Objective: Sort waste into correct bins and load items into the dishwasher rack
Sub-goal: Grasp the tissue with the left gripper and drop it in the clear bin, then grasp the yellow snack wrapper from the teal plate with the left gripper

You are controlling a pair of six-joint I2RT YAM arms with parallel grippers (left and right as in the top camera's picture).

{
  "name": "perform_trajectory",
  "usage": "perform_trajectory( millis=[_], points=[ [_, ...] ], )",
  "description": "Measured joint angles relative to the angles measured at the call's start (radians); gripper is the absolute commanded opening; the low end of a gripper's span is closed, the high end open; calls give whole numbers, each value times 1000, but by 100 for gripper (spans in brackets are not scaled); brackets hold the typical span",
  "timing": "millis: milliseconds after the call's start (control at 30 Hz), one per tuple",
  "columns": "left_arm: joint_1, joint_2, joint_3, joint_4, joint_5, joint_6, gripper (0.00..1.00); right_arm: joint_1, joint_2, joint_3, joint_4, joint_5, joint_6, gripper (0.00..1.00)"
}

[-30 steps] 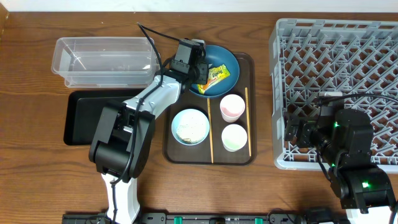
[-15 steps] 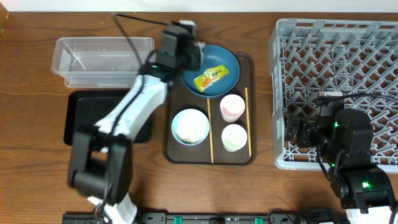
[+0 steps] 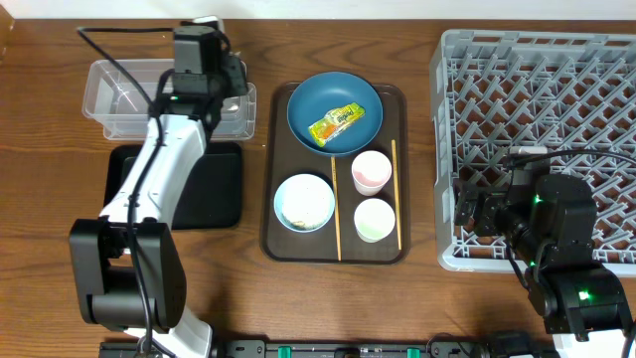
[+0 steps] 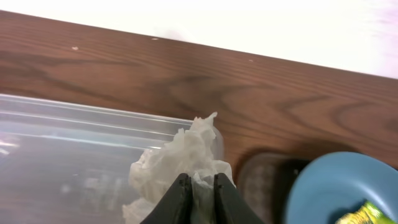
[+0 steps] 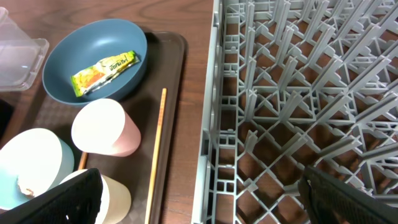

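I am pinching the tissue [image 4: 186,152] in the left gripper [image 4: 198,185], fingers clamped on it, directly over the right end of the tub [image 4: 68,143] so it drops in as waste. The right gripper [image 5: 199,202] is idling, fingers wide apart, far right of the tub, over the rack [image 5: 298,93].

tissue [image 4: 186,149] half behind left gripper [image 4: 200,178]
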Motion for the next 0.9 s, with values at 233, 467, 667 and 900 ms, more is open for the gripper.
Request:
perform_trajectory(
  millis=[233, 467, 667, 900],
  points=[
    [15, 0, 0, -37, 1, 2, 68, 0, 0, 0, 0, 0, 0, 99],
    [5, 0, 0, -45, 82, 9, 71, 0, 0, 0, 0, 0, 0, 99],
    [-94, 0, 0, -46, 169, 95, 76, 0, 0, 0, 0, 0, 0, 99],
    [-231, 21, 0, -45, 202, 174, 77, 0, 0, 0, -1, 0, 0, 99]
  ],
)
